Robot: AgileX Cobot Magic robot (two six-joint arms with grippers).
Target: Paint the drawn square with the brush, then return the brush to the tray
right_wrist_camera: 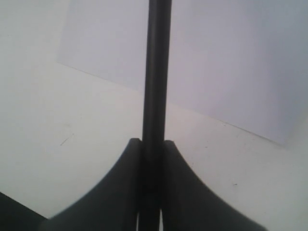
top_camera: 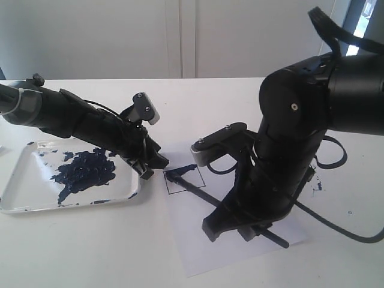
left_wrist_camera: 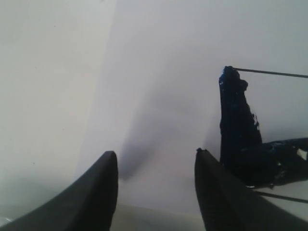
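Observation:
The brush is a thin black stick lying aslant over the white paper, its navy tip inside the drawn square. The square's upper part carries navy paint; the rest shows only a thin black outline. My right gripper is shut on the brush handle, seen up close as the right gripper pinching the stick. My left gripper rests open and empty between the tray and the square. Its left gripper fingers stand apart over the paper.
The tray holds a big navy paint blotch and splatters. Small paint specks mark the white table to the right of the paper. The bulky right arm hides the paper's right part. A pale wall stands behind the table.

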